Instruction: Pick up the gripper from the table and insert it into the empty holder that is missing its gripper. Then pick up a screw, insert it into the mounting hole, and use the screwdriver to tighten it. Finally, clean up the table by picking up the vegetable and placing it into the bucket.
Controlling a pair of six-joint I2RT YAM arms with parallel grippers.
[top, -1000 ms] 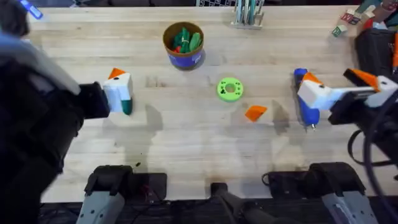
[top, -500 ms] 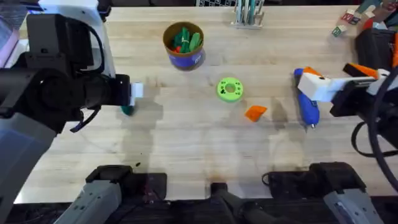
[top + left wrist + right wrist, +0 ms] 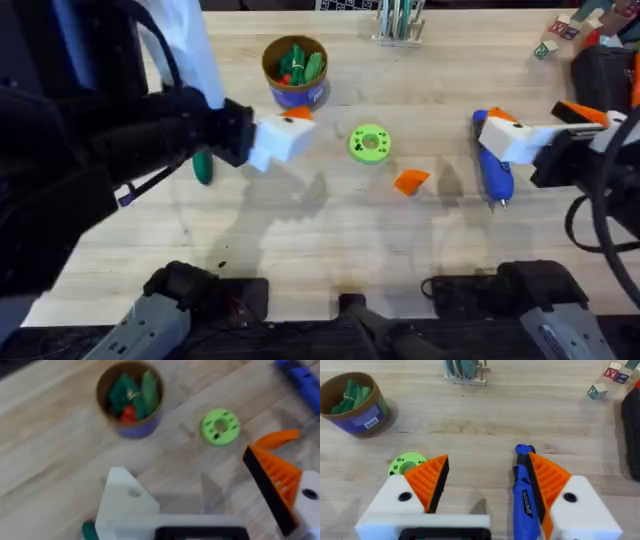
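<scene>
Pale wooden bench; the loose orange gripper pad lies right of centre, untouched, so I'd say step one is in hand. The left gripper hovers spread and empty beside the bucket. The right gripper, also spread, hangs over the screwdriver. Next, someone must pinch that pad.

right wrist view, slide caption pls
Open right hand above the table, screwdriver and green disc below, bucket beyond.
</scene>
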